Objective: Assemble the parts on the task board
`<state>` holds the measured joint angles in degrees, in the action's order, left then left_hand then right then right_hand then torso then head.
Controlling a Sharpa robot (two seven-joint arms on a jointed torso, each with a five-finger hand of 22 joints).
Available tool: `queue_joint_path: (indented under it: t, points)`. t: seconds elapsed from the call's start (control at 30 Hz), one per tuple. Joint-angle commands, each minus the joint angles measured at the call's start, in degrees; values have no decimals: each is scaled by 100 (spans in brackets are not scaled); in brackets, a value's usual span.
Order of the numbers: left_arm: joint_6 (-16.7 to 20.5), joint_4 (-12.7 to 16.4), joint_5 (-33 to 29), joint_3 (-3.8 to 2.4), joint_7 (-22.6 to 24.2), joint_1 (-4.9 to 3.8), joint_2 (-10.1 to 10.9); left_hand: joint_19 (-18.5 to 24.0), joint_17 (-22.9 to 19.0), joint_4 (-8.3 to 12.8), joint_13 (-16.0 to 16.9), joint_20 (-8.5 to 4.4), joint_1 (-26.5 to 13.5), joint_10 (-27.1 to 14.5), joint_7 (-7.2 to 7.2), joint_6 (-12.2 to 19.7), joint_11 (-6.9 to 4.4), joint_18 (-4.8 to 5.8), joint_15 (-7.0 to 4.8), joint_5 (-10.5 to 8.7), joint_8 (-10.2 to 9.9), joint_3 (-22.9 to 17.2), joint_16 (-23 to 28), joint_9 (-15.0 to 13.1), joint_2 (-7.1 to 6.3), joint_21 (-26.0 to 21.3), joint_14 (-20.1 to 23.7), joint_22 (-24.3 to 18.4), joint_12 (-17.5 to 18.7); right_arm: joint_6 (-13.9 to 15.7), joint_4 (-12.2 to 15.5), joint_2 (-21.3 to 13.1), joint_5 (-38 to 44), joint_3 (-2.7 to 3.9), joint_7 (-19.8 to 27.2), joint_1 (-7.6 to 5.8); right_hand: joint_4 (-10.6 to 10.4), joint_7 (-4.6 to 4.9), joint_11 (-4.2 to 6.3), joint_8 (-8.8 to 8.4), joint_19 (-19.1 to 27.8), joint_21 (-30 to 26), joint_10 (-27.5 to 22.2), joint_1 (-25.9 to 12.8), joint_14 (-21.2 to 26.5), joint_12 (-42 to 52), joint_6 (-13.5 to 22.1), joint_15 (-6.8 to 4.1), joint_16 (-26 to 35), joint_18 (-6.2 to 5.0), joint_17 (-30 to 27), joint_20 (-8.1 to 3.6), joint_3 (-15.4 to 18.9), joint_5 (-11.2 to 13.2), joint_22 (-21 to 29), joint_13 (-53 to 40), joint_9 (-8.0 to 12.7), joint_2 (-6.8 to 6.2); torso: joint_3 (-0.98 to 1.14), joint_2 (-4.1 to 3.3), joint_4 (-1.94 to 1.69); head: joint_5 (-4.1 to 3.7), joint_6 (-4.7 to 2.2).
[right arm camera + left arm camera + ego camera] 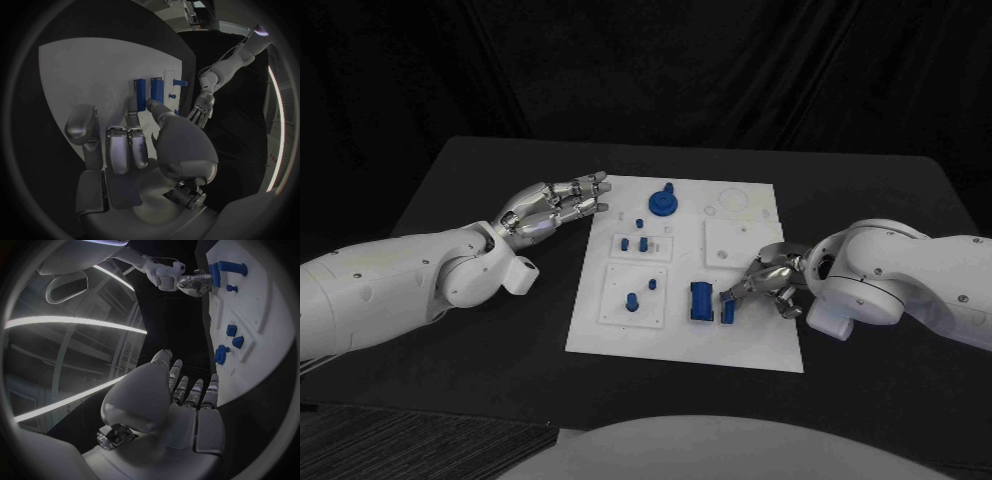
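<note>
From my remote station, I see the task board (pixel 756 340) lying in the middle of the black table (pixel 459 170), with the blue parts spread over its left half and just right of its middle. My right hand (pixel 764 287) sits over the board's right side, near its front edge — fingers bent down toward a slim blue bar (pixel 727 312) that lies just beside a larger blue block (pixel 700 301). The fingertips are at the bar, but I cannot tell whether they actually hold it. The right wrist view puts the two long blue parts (pixel 148 91) side by side just beyond the fingertips (pixel 152 104).

My left hand (pixel 560 205) hovers off the board's left edge, near its far corner — fingers stretched out, slightly apart, gripping nothing. A round blue knob (pixel 664 203) stands near the board's far edge. Small blue pegs (pixel 636 243) sit in a recessed panel at mid-board, and two more pieces (pixel 642 295) lie in the panel nearer the front edge.
</note>
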<state>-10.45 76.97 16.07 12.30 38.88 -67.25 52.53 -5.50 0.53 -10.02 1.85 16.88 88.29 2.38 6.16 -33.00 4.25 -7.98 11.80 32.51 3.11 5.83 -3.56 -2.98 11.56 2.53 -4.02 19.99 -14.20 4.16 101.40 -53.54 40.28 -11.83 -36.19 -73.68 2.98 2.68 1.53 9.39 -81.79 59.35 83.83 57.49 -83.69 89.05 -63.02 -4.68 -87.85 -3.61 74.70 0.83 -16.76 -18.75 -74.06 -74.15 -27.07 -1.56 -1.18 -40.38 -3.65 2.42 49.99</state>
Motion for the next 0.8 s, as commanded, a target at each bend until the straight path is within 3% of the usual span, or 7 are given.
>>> queue_joint_path:
  t: [0.03, 0.5, 0.6, 0.67, 0.8]
  points:
    - [-83, 7, -30, -5, 285, 8, -6, -41, 77, 58, 17, -4, 59, -14, 16, -58, 71, 10, 83, 116, 35, -60, -87, -27, -24, 7, 1, -62, -104, -45, 2, -4, 27, 0, -83, 19, -83, -12, 33, 67, 11, -115, 617, -66, -534, 95, 56, -61, 81, -227, 1096, 27, -47, 18, -795, -1585, -4, 22, -1, -6, 1, 6, 1]
    - [-114, 2, -30, -5, 262, 11, -11, -42, 77, 67, 16, -3, 59, -14, 24, -86, 77, 16, 92, 120, 40, -72, -89, -30, -22, 6, 0, -66, -103, -40, 5, -10, 116, 0, -79, 20, -69, -7, 30, 58, 11, -122, 617, -44, -536, 95, 76, -61, 77, -228, 1102, 26, -42, 30, -795, -1585, 4, -13, 2, -1, 0, 8, 1]
    - [-120, -1, -30, -5, 254, 12, -11, -42, 77, 67, 16, -3, 59, -14, 24, -86, 77, 16, 92, 120, 40, -72, -89, -30, -22, 6, 0, -66, -103, -41, 10, -14, 153, 0, -78, 20, -92, 3, 21, 55, 10, -126, 617, -67, -536, 95, 85, -54, 77, -227, 1101, 30, -7, 159, -795, -1585, 13, -54, 2, -4, 0, 7, 1]
    - [-123, -1, -30, -5, 251, 12, -11, -42, 77, 67, 16, -3, 59, -14, 24, -86, 77, 16, 92, 120, 40, -72, -89, -30, -22, 6, 0, -66, -103, -47, 15, -15, 170, 0, -77, 20, -162, 15, 10, 54, 9, -143, 617, -132, -534, 95, 88, -44, 82, -228, 1094, 39, 78, 455, -794, -1585, 26, -120, 1, -5, 1, 7, 1]
    - [-129, -1, -30, -5, 248, 14, -11, -42, 77, 67, 16, -3, 59, -14, 24, -86, 77, 16, 92, 120, 40, -72, -89, -30, -22, 6, 0, -66, -103, -62, 20, -13, 187, 0, -74, 21, -231, 27, -1, 54, 8, -152, 617, -192, -534, 95, 90, -35, 82, -228, 1095, 46, 180, 749, -794, -1585, 38, -202, 1, -3, 1, 8, 1]
